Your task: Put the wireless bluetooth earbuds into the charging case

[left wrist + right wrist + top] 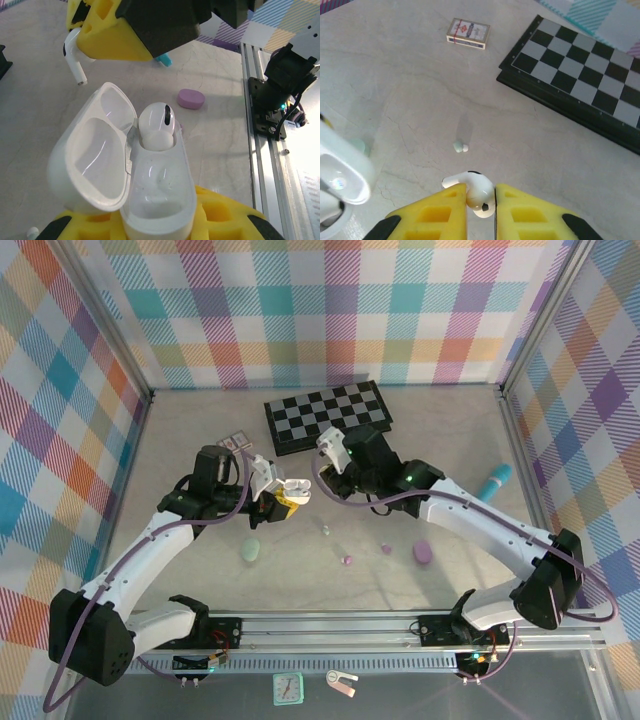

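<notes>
- Where the arms are bolted, a rail (400,625) runs along the near edge, with a small clock (288,689) in front of it.
- Just beyond the rail, a mint case (250,551) and a lilac case (422,553) lie shut and well apart. Lilac earbuds (347,560) sit on the bare table between them, touching neither.
- Past those, the left gripper (160,222) has its jaws clamped on the base of the white case (160,185). Its lid (90,160) is swung open to one side.
- One seated earbud (159,125) stands head-up in the far slot, and the nearer slot lies open.
- Facing it, the right gripper (481,190) has its jaws clamped on the held earbud (470,182). From the left wrist, its stem hangs past the lid's far rim, apart from the case.
- A mint earbud (460,146) lies alone on the near side of the right gripper, with open table all round it.
- Off to the right, a teal object (495,483) lies near the side wall, right beside the right arm.
- Farther on, a card deck (468,33) and a chessboard (580,75) lie apart. The board's near edge runs at a slant, and seen from above, the right gripper overlaps it.
- Plaid walls (330,310) close the table at the back and on both sides.
</notes>
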Motion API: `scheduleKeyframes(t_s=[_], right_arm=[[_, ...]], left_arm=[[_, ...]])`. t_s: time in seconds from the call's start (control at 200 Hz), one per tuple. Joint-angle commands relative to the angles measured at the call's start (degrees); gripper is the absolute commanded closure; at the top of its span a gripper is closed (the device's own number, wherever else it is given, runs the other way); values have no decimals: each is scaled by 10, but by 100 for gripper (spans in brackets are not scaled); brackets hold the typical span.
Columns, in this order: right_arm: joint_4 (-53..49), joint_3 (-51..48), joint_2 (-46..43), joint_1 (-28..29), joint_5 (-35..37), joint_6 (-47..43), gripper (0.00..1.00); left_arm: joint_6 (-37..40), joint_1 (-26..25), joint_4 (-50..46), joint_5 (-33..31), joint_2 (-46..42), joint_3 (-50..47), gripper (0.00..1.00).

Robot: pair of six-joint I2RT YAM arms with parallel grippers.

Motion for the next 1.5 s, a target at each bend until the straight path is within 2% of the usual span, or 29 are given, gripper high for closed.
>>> scheduleKeyframes(t_s=[0.0,0.42,0.565,0.765,1.495], right_arm=[[27,22,-18,14,2,-46,82],[64,14,-60,32,-61,-63,83],[65,19,-46,57,-34,-90,83],[89,19,-29,75,-44,-90,83],[105,16,15,80,-43,-91,83]], left_arm=[[7,5,2,19,-2,-9,93],[-8,7,11,16,3,-7,93],[-30,8,14,23,10,-7,94],[-32,9,35,24,10,-5,94],[-55,14,53,24,3,-8,94]])
